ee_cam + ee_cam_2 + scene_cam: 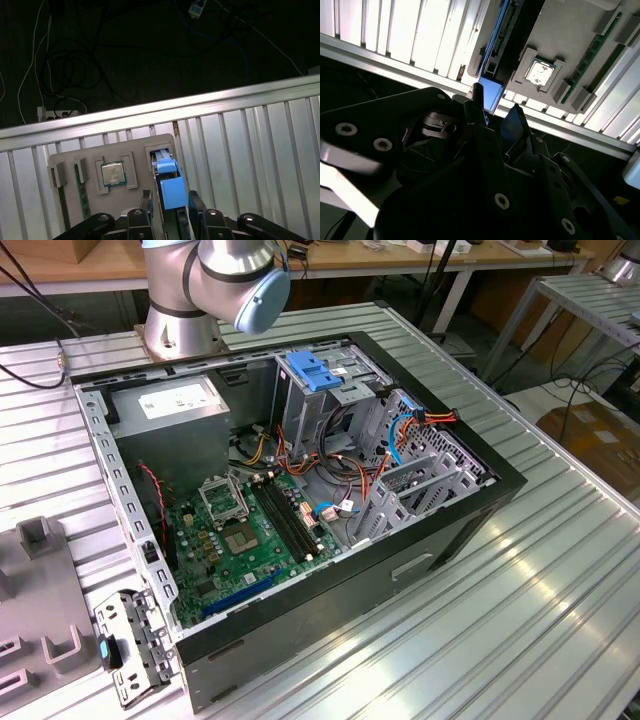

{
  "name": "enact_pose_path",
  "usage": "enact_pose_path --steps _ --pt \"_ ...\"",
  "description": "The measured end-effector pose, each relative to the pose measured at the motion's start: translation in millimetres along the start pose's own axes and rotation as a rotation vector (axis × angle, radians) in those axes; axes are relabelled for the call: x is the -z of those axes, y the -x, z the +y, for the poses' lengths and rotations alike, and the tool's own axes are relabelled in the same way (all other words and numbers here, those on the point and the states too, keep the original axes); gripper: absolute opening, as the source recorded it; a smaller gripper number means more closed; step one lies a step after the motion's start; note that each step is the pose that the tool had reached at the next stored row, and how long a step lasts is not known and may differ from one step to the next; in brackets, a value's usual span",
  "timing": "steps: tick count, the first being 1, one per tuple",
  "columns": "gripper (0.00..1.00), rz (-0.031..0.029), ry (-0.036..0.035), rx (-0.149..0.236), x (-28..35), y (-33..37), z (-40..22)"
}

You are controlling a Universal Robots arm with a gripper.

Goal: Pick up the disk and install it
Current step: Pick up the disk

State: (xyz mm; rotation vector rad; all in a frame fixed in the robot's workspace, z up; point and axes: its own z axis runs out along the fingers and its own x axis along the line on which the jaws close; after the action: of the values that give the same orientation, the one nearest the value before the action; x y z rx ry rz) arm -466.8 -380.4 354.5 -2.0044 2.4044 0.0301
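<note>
First wrist view: disk [169,187] in grey tray [115,147] on ribbed aluminium table [250,135].

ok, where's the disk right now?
In the first wrist view the disk sits in a slot of the grey tray, beside the CPU, with the gripper at its blue end tab.

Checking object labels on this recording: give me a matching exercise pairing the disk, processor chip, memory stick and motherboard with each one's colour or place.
Things:
1 disk
2 processor chip
3 memory stick
4 motherboard

Descriptions:
A green board inside the open computer case
B silver square in a recess of the grey tray
C bright blue frame, lying in a grey tray slot
D narrow green strip in the grey tray

Pairs: 1-C, 2-B, 3-D, 4-A
</note>
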Motion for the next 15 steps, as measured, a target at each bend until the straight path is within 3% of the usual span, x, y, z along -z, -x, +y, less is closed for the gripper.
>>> enact_pose_path --steps 9,15 --pt "0.42 0.0001 0.0001 0.007 0.0 0.0 0.1" --pt "0.42 0.0005 0.0012 0.056 -0.2 -0.1 0.2"
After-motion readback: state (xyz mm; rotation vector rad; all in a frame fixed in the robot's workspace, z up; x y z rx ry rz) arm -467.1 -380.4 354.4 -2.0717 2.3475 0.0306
